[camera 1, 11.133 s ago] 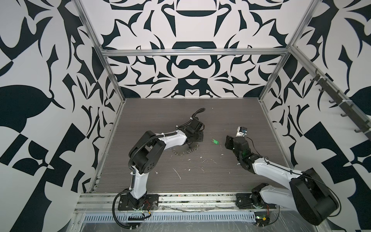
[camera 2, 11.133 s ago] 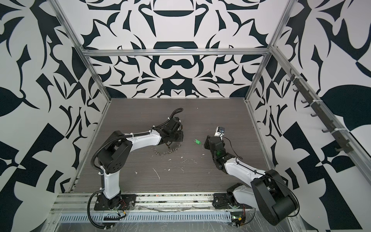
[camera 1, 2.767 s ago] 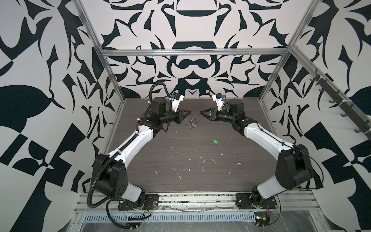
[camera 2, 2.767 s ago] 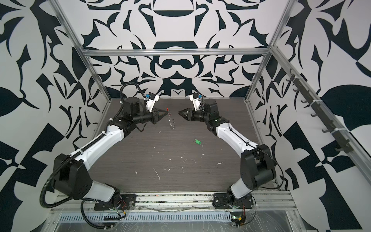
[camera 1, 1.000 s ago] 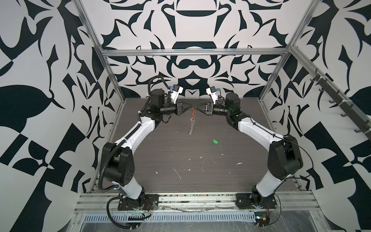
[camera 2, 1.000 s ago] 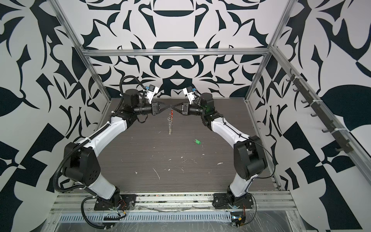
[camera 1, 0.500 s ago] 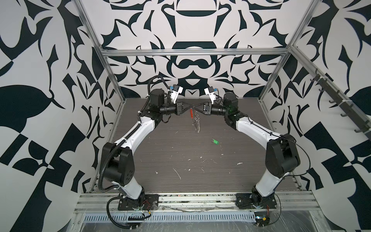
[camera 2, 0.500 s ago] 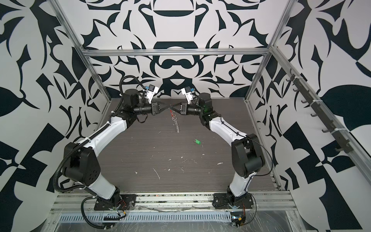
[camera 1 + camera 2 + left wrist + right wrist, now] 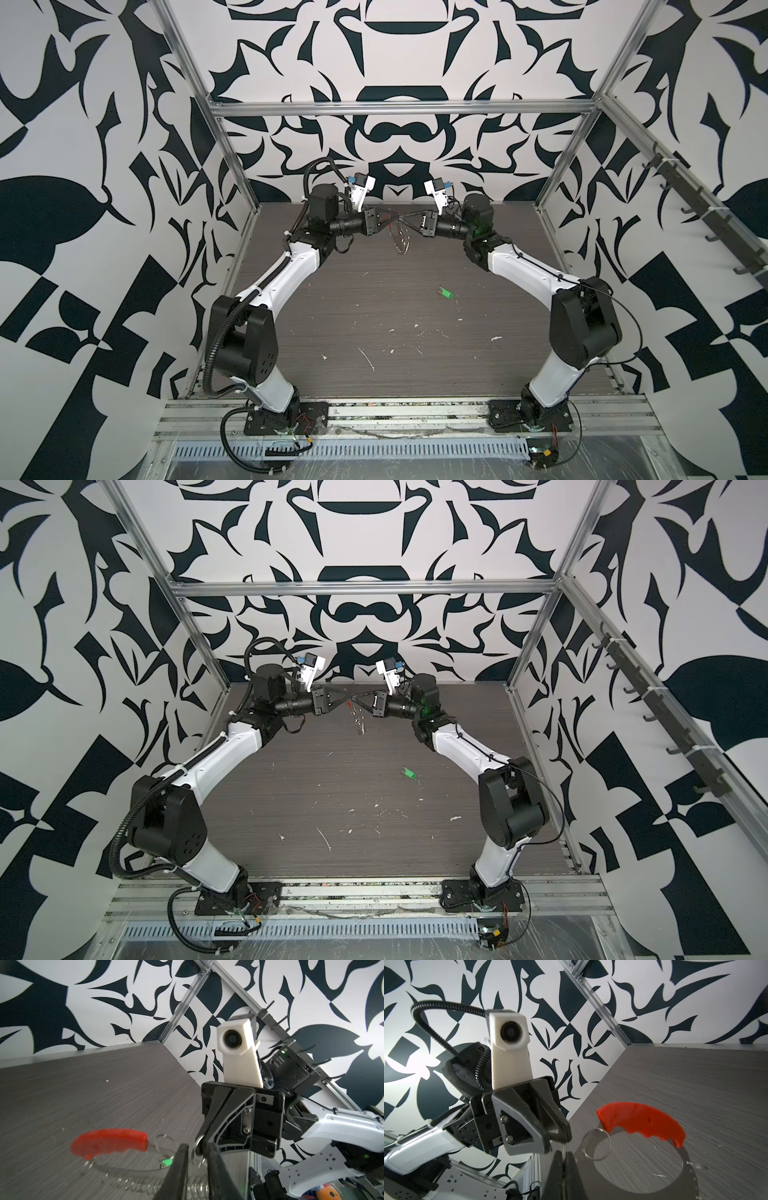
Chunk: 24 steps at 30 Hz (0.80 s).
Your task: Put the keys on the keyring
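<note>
The keyring (image 9: pixel 400 240) (image 9: pixel 359 722) hangs high over the back of the table, where both grippers meet tip to tip. My right gripper (image 9: pixel 564 1153) (image 9: pixel 402 217) is shut on a thin metal part of it. The red-orange segment (image 9: pixel 641 1120) (image 9: pixel 110 1142) and a loose silver ring (image 9: pixel 596 1145) hang beside the right gripper. My left gripper (image 9: pixel 197 1148) (image 9: pixel 392 216) stands slightly open, a thin ring of the keyring in the gap between its fingers. The keys, a small green tag (image 9: pixel 446 293) (image 9: pixel 409 773) (image 9: pixel 167 1162), lie on the table right of centre, apart from both grippers.
White scraps (image 9: pixel 368 358) litter the front half of the dark table (image 9: pixel 332 316). Aluminium frame posts (image 9: pixel 232 158) stand at the back corners. A rail of hooks (image 9: pixel 706 216) runs along the right wall. Both arm bases sit at the front edge.
The right gripper has shut on the keyring and the left gripper's fingers have parted a little. The hanging rings have swung slightly to the left.
</note>
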Each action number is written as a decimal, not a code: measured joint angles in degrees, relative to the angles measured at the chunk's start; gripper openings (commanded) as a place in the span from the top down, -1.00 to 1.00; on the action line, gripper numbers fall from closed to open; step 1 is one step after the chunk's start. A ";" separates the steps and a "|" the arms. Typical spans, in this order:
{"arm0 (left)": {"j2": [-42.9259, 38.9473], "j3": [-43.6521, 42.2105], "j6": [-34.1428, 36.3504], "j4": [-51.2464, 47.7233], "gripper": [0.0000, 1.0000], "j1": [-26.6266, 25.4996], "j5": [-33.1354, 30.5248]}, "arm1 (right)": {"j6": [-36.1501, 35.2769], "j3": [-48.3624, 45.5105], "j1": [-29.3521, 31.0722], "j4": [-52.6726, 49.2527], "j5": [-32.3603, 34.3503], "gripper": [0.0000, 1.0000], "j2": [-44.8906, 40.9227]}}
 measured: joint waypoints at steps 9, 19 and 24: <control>-1.38 -4.55 -9.05 8.31 0.56 2.21 -0.13 | 2.45 -2.54 0.26 11.61 5.64 1.00 -0.39; 0.17 -2.19 -13.20 12.13 0.41 1.99 3.93 | 5.11 -2.56 1.22 19.32 6.23 1.00 -0.33; 0.33 -2.19 -14.99 14.86 0.41 1.97 4.98 | 5.16 -2.56 1.33 19.41 6.19 1.00 -0.28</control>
